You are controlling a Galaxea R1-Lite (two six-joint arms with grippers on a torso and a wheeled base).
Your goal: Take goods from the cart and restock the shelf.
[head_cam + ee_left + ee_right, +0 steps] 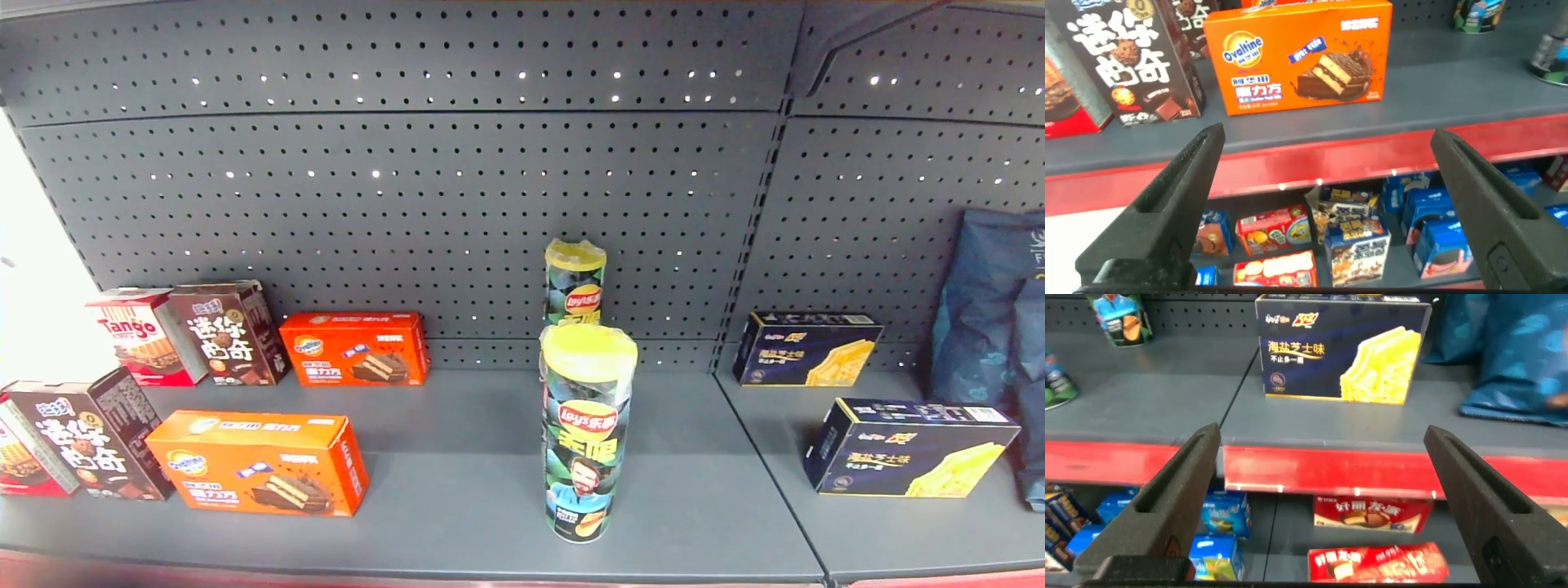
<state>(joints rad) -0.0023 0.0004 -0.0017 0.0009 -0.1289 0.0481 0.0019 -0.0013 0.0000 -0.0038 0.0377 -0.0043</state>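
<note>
The left pincer (1323, 143) hung wide and empty at the shelf's (457, 457) red front edge, near the orange box (1298, 53). The right pincer (1321, 437), equally wide and empty, faced the navy box (1339, 351). Restocking well probably meant gripping each new item squarely and setting it label-forward in the bare stretch beside the chip can (586, 433).

I see a front chip tube (586, 441) upright, a rear chip tube (575, 286) behind it, both backed by grey pegboard (408, 204). Orange cake boxes (260, 462) sit to their left, with dark blue boxes (910, 447) and blue bags (992, 302) to their right.
</note>
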